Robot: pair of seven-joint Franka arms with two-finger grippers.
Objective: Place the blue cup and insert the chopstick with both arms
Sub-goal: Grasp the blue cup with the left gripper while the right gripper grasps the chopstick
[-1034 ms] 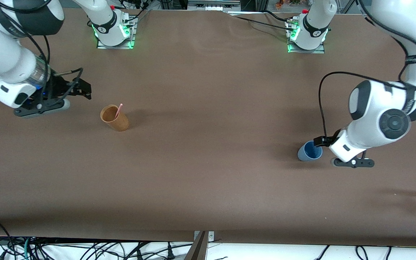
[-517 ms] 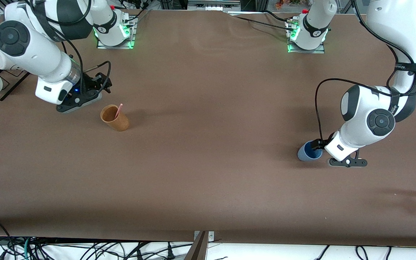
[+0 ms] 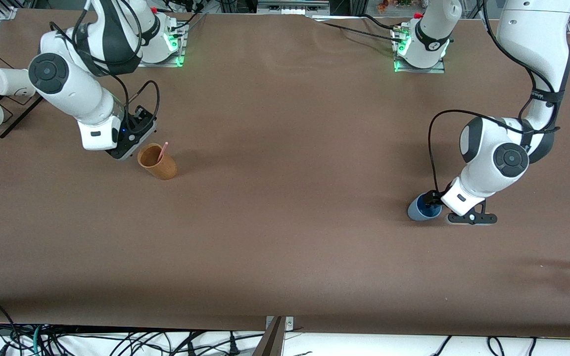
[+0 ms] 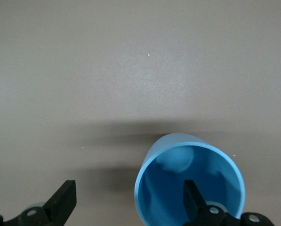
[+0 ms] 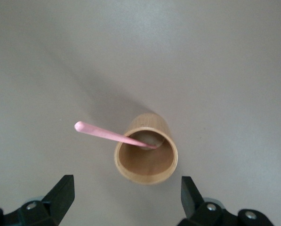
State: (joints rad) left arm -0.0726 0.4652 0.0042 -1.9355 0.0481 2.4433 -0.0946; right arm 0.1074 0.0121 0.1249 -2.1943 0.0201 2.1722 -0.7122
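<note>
Over at the left arm's end of the table [image 3: 285, 237], the blue cup [image 3: 422, 208] is standing upright. The left gripper [image 4: 126, 202] is hanging low at it, jaws spread wide, one finger [image 4: 193, 197] dipping inside the rim, gripping nothing. Toward the right arm's end, the chopstick [image 3: 163, 151] is leaning in the orange-brown cup [image 3: 157, 161], tip poking above the rim. The right gripper [image 5: 126, 200] is hovering over that cup, jaws wide open, empty.

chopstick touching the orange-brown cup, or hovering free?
Touching. The right wrist view shows the chopstick standing inside the orange-brown cup, leaning on its rim. The open right tool is over it, not gripping.
</note>
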